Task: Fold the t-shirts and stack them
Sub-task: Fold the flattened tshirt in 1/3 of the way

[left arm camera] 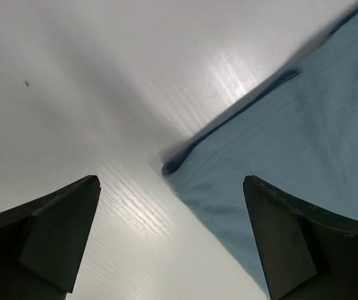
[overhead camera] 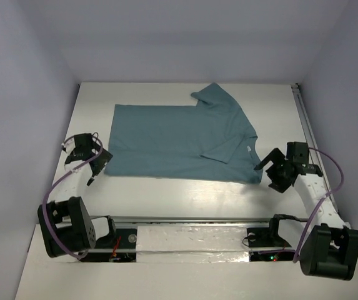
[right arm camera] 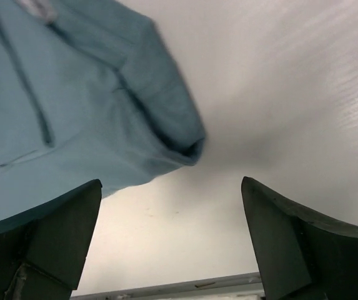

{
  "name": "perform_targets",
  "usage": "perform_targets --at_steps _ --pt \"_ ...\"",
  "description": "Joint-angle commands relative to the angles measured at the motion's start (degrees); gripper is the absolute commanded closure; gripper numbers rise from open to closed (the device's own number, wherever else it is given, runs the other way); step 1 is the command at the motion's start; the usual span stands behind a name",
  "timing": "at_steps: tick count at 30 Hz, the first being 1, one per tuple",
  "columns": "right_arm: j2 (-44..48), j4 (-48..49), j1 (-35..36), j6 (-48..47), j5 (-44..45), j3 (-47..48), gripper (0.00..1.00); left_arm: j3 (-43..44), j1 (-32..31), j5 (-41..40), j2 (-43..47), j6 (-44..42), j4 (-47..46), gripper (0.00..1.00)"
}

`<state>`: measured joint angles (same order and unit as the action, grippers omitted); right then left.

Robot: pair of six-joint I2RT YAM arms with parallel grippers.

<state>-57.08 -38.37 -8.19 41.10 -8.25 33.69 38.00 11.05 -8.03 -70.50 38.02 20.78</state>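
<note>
A teal-blue t-shirt lies on the white table, folded lengthwise, with one sleeve sticking out at the far right and the collar at the right. My left gripper is open and empty, just off the shirt's near left corner. My right gripper is open and empty, just off the shirt's near right corner. Neither gripper touches the cloth.
A metal rail runs along the table's right edge. Another rail crosses the near edge in front of the arm bases; it shows in the right wrist view. White walls enclose the table on three sides.
</note>
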Motion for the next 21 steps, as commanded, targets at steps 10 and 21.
perform_targets --at_steps 10,21 --pt "-20.86 15.78 20.82 0.46 -4.33 19.12 0.99 11.93 -18.86 -3.84 -0.15 -1.64 -5.73 0.76" --pt "-29.75 20.00 23.21 1.87 1.65 17.11 0.62 5.86 -19.40 -2.08 -8.95 -2.34 -11.37 0.97"
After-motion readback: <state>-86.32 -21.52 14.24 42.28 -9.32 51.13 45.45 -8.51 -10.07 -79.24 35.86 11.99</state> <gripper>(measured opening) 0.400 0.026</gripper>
